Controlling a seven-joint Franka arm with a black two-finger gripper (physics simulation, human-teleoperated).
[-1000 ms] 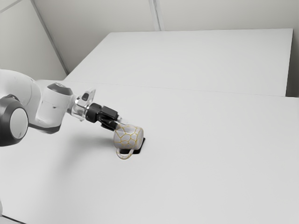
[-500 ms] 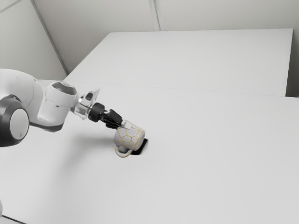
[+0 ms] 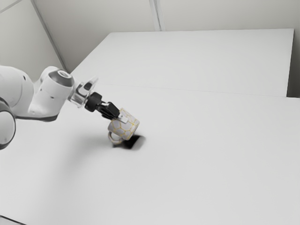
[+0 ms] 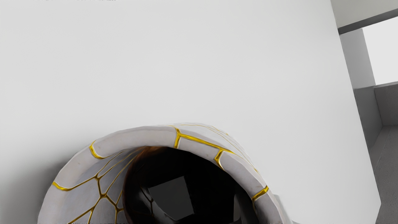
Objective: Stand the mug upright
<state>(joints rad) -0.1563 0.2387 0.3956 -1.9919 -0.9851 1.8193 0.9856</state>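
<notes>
While the white arm comes in from the left side of the exterior view, its black gripper points down toward the lower right and has hold of the mug by its wall. The fingers are nearly closed, with only the thickness of this wall between them: as the wrist view shows, one finger is inside the mug and the other is against the outside. The mug is in the left half of the exterior view, a little below the middle height of the frame. It is tilted, neither upright nor lying flat; its mouth faces up and to the left, toward the gripper, and its base faces the lower right. The handle is at the lower left of the body. Just below the mug, to the right of the handle, a dark shadow falls on the white table; whether some part of the mug touches the table, I cannot tell. The mug is whitish, with gold lines which make a net of cells, and the wrist view shows these lines also across the rim and on the inner wall, while deeper inside it is very dark.
</notes>
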